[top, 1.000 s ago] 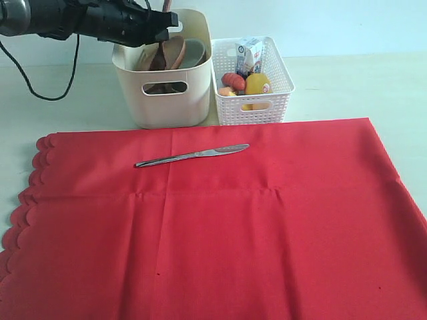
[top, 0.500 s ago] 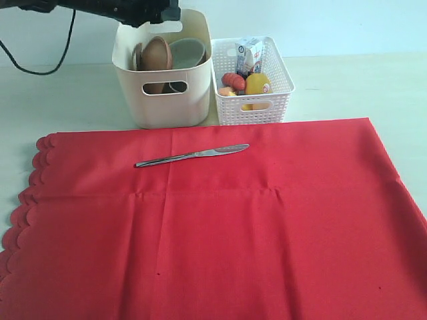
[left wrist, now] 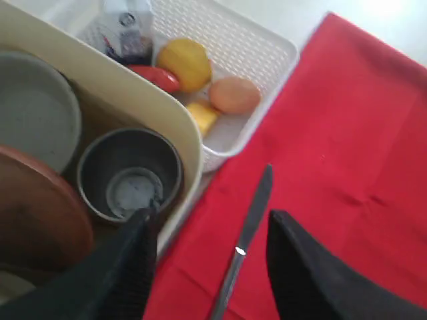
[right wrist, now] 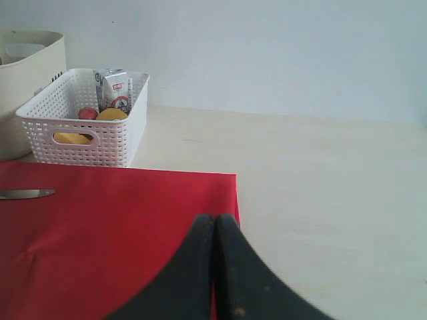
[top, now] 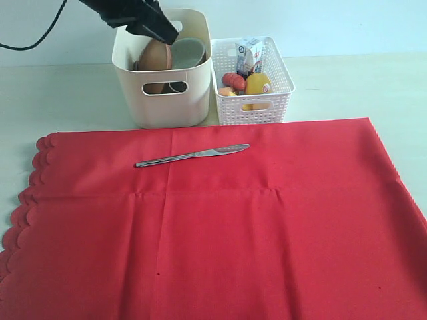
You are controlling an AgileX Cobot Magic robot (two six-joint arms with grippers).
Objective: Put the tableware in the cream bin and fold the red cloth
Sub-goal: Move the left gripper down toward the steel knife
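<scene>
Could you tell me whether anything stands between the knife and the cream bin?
Nothing visible does: the knife lies alone on the red cloth in front of the bin, with only bare cloth between them.

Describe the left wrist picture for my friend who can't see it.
Seen between the black fingers of the open left tool, a steel knife lies on the red cloth. Beside the cloth, the cream bin holds a steel cup, a brown wooden plate and a pale bowl. Next to the bin, a white lattice basket holds toy food and a milk carton.
</scene>
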